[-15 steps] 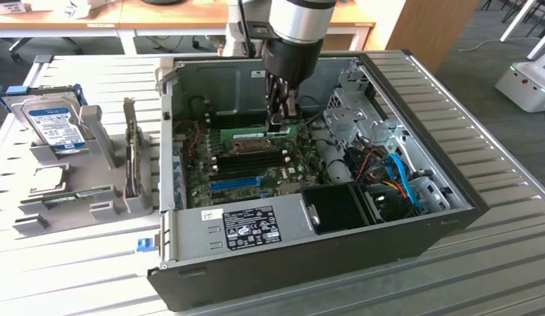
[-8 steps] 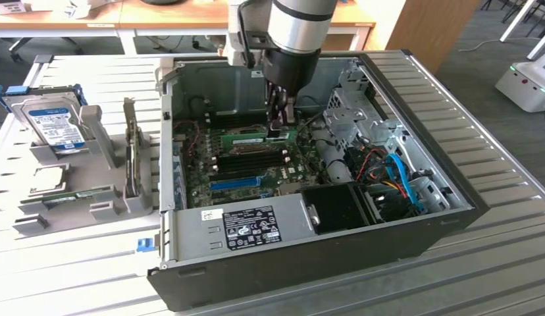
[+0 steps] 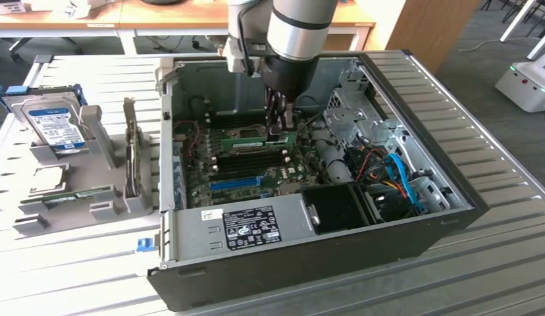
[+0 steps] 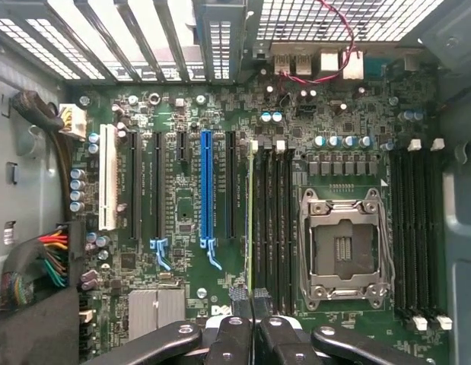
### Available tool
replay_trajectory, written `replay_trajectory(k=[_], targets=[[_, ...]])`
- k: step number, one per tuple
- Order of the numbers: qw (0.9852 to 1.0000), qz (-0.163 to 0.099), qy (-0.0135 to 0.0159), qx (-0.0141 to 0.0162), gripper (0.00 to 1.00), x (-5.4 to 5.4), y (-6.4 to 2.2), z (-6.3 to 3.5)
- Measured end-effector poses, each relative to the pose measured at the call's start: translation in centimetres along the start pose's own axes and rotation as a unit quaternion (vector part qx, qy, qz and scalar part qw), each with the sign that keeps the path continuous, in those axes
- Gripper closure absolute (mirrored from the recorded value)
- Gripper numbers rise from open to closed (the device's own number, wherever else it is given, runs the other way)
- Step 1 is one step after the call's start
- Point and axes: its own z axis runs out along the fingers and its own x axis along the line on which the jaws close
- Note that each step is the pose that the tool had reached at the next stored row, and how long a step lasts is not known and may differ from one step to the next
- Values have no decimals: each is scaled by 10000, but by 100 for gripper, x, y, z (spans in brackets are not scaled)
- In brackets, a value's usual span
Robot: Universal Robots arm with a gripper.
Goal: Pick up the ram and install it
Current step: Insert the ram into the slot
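Inside the open computer case point(image 3: 448, 217) on the surface point(image 3: 501, 263), the arm's end effector point(image 4: 253, 300) pinches the ram point(image 4: 250, 220) by one end, its fingertips pressed together on the thin green board. The ram stands on edge beside the CPU socket point(image 4: 343, 247), in line with the memory slot farthest from that socket in the neighbouring black bank; whether it is fully seated cannot be told. The long blue slot point(image 4: 205, 190) lies farther from the CPU socket, beyond the ram.
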Motion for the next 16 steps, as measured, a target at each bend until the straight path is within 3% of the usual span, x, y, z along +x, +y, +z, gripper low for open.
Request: replay_trajectory(k=[16], targets=[[10000, 0, 0, 0, 88, 5, -13, 207]])
